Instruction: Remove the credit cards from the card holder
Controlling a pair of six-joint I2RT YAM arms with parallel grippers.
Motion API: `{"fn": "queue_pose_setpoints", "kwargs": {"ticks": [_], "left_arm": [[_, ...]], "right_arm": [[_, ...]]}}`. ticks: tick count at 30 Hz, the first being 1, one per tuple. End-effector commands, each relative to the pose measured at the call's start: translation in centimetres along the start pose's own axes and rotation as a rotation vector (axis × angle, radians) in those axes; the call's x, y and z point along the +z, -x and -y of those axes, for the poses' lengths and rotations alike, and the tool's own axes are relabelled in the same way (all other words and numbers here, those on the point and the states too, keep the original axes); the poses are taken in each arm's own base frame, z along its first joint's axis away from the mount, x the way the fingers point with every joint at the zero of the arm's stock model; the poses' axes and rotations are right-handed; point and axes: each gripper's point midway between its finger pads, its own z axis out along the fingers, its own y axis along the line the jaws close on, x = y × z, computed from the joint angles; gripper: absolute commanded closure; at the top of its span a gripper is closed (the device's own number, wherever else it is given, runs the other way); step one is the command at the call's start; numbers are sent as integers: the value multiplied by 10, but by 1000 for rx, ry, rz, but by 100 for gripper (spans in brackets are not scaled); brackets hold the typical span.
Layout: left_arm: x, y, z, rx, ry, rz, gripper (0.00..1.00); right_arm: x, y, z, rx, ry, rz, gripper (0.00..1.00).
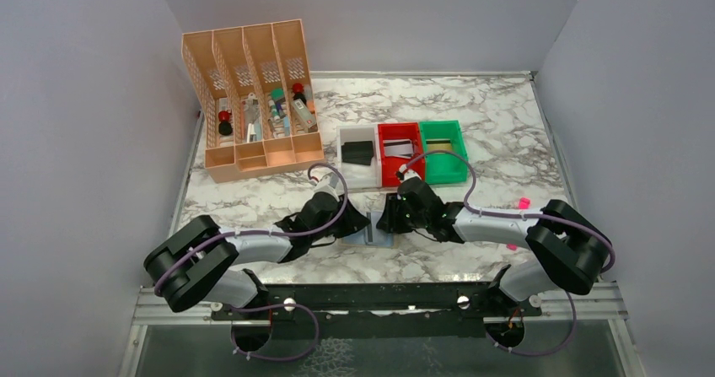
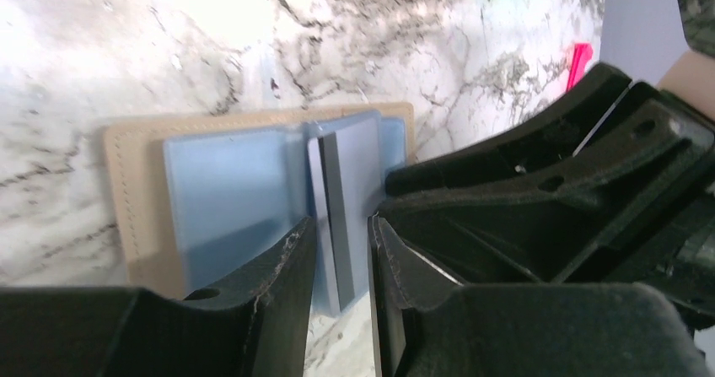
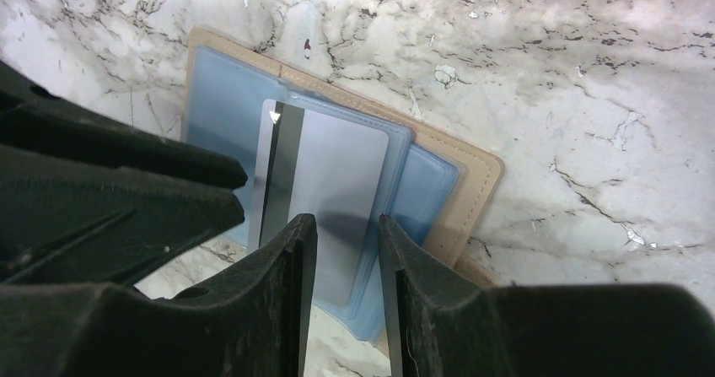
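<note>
The card holder (image 1: 372, 237) lies open on the marble table between my two grippers, tan rim (image 2: 133, 193) outside, pale blue pockets (image 3: 215, 124) inside. A silvery grey credit card (image 3: 337, 162) with a dark stripe sticks partly out of a pocket; the same card (image 2: 341, 183) shows in the left wrist view. My left gripper (image 2: 340, 227) is open, its narrow gap straddling the card's striped edge. My right gripper (image 3: 346, 223) is open too, its tips low over the card's other end and the pocket. The two grippers nearly touch each other.
Behind the holder stand a white bin (image 1: 357, 134) holding a black card, a red bin (image 1: 400, 130) holding pale cards, and a green bin (image 1: 443, 127). A tall orange desk organiser (image 1: 253, 99) stands at the back left. A pink marker (image 1: 523, 202) lies at the right.
</note>
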Motion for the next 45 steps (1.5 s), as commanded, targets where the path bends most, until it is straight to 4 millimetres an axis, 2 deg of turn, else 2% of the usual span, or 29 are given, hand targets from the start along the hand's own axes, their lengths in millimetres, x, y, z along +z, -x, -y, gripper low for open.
{"fn": "queue_pose_setpoints", "kwargs": {"ticks": [1,13,19,24,29,33,38,45], "left_arm": [[4,5,8,-28,-64,2,68],[8,0,2,-46,-57,-12,76],[11,-4,-15,-70,-2,-7,74],[13,-7,-18,-68,9,-18,71],[17,-9,-13,-58,-4,-38,80],[15,-7,-12,-65,-8,-31,91],[10,-4,-10,-69,-21,-14,99],[4,-6,-15,-71,-16,-4,100]], "right_arm": [[-6,-33,34,-22,-129,-104,61],[-6,-34,32,-22,-117,-108,61],[-6,-35,32,-21,-114,-110,61],[-7,-34,32,-20,-112,-105,61],[-6,-33,31,-23,-110,-106,61],[-5,-35,33,-21,-119,-109,61],[-5,-34,36,-22,-135,-108,61],[-6,-34,43,-32,-175,-105,61]]}}
